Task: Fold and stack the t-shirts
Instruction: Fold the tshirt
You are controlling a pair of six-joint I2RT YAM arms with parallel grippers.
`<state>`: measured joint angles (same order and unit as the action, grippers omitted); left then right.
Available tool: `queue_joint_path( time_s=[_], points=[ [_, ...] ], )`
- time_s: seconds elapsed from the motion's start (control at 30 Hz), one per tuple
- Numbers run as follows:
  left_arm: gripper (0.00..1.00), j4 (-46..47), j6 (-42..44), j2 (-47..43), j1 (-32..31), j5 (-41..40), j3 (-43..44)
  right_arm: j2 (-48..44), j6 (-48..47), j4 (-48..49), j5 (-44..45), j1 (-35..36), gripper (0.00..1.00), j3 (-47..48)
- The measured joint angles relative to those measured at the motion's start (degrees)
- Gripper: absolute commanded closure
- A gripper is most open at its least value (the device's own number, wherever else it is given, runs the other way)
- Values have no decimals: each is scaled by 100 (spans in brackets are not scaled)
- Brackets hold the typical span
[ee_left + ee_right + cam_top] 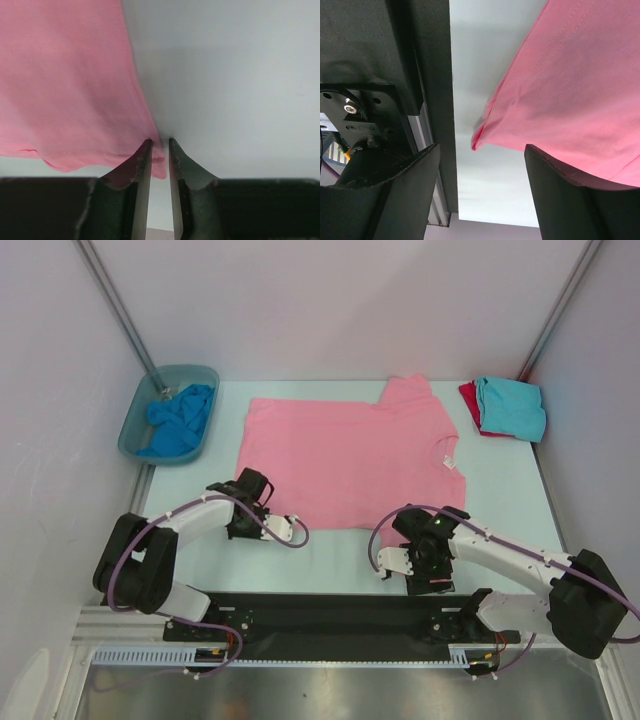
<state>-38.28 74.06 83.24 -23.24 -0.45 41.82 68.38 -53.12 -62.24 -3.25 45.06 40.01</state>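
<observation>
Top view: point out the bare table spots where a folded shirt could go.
Bare: right of the pink shirt, in front of the turquoise-and-red stack; also the near strip before the shirt's side edge, mid-table. Crowded: back left by the tub.

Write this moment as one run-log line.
left gripper: jaws narrow at pink tee corner, grip unclear | right gripper: open, other near corner between jaws | pink tee: spread out, unfolded

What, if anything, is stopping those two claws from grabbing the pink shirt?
Nothing visible. The left gripper has its narrow jaws on either side of a corner of the pink t-shirt. The right gripper, open, faces another corner.
</observation>
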Motion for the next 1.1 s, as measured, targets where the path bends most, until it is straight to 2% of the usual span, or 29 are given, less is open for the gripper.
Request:
queue_joint_path(
  time_s=[0.17,0.3,0.77,0.97,1.0,1.1],
  points=[
    [73,-13,-2,2,-13,-42,-7,4,20,-2,39,7,25,0],
    [67,85,11,-87,-13,-85,-90,2,57,2,85,11,25,0],
    [67,201,162,-295,39,-299,-326,4,59,76,188,9,25,0],
    [75,282,251,-227,181,-501,-345,4,59,116,232,9,25,0],
    [84,289,258,-203,203,-542,-337,4,59,118,236,11,25,0],
    [100,299,284,-103,251,-632,-302,4,59,125,251,9,25,-2]
  ],
)
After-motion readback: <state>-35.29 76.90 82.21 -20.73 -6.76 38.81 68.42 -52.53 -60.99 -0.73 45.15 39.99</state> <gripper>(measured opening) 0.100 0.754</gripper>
